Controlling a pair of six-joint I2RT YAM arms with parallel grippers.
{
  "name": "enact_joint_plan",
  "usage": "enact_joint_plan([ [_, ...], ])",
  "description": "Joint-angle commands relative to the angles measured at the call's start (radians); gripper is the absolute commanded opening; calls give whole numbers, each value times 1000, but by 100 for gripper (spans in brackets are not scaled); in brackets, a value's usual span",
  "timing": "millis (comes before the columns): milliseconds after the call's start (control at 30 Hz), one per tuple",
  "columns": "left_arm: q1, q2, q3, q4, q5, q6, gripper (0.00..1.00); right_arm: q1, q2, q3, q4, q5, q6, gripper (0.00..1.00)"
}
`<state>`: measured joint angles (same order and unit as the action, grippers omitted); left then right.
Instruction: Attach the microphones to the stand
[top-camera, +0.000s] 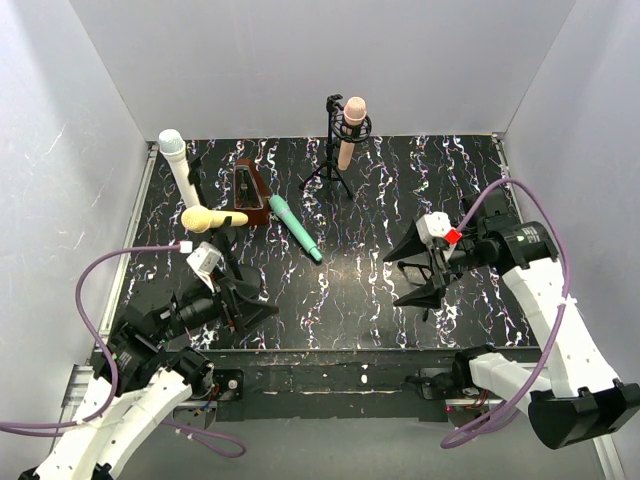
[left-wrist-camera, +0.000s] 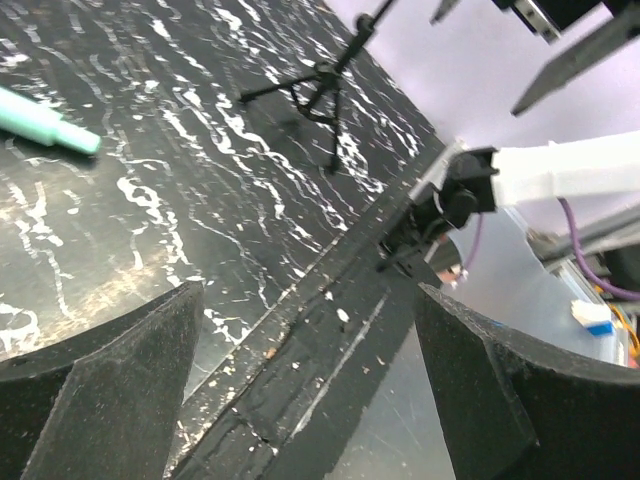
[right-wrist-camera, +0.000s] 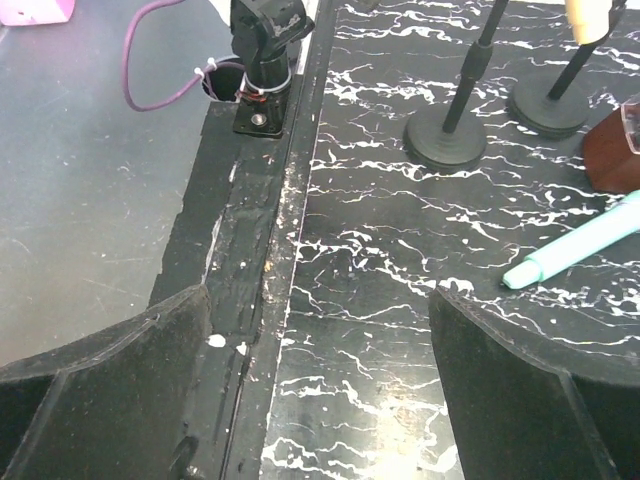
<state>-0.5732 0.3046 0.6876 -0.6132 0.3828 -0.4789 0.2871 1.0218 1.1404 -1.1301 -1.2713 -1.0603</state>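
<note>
A peach-pink microphone (top-camera: 350, 130) sits upright in the black tripod stand (top-camera: 334, 165) at the back. At the left, a white microphone (top-camera: 180, 168) and a yellow microphone (top-camera: 212, 218) rest on round-based stands (right-wrist-camera: 445, 135). The teal-green microphone (top-camera: 295, 228) lies flat on the marbled table; its tail end also shows in both wrist views (left-wrist-camera: 45, 125) (right-wrist-camera: 580, 245). My left gripper (top-camera: 245, 300) hovers open near the front left, holding nothing (left-wrist-camera: 310, 400). My right gripper (top-camera: 412, 275) hangs open and holding nothing over the front right (right-wrist-camera: 320, 390).
A brown triangular block (top-camera: 248, 192) stands between the white microphone and the teal-green one. White walls enclose the table on three sides. A black rail (top-camera: 330, 370) with both arm bases runs along the front edge. Purple cables loop from each arm.
</note>
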Motion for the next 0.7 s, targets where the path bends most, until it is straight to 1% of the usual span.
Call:
enact_joint_plan([
  [0,3,83,64,65,218,51,85,-6,6,148,-261,62,-122,96],
  [67,3,151,114,73,254,78,84,-9,-12,192,-332,101,-151,97],
  [167,3,244,176,87,294,141,85,-54,-70,213,-318,151,-95,98],
  [300,3,335,220,170,327,174,85,-182,-111,240,-306,152,-9,98],
  [433,-14,422,219,285,334,161,85,-345,-137,240,-206,106,183,98],
  [500,-63,459,216,331,306,164,85,-410,-138,243,-177,79,241,98],
  [600,-201,531,230,352,199,219,86,-442,-143,260,-152,64,296,98],
  [667,-282,591,247,352,128,262,87,-454,-144,269,-110,91,354,98],
])
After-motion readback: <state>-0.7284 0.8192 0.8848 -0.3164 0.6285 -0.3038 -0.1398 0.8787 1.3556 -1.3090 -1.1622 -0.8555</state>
